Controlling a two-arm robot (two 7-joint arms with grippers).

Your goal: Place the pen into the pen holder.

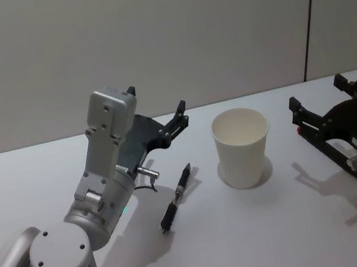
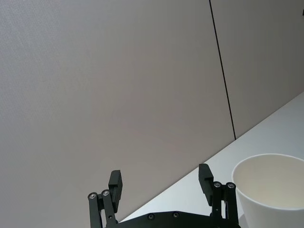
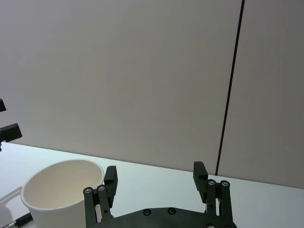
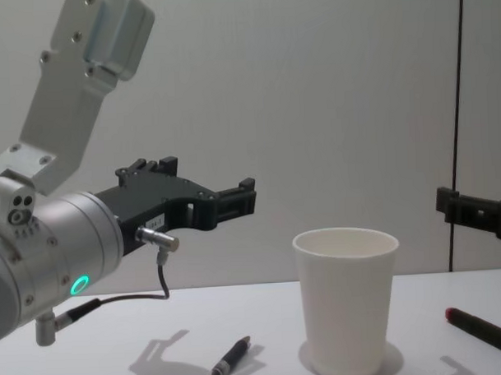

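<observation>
A black pen (image 1: 177, 197) lies flat on the white table, just left of the pen holder, a white paper cup (image 1: 242, 146) that stands upright and looks empty. Both show from the side in the chest view: the pen (image 4: 228, 363) and the cup (image 4: 347, 299). My left gripper (image 1: 157, 100) hovers open and empty above the table, behind the pen and left of the cup. To the right of the cup, my right gripper (image 1: 316, 92) also hangs open and empty. The left wrist view shows the left gripper (image 2: 160, 179) with the cup's rim (image 2: 270, 164) beside it.
A plain wall with a dark vertical seam (image 1: 309, 13) closes off the table's far edge. The white table (image 1: 267, 242) spreads out in front of the cup and pen. A dark, red-tipped marker lies on the table to the cup's right.
</observation>
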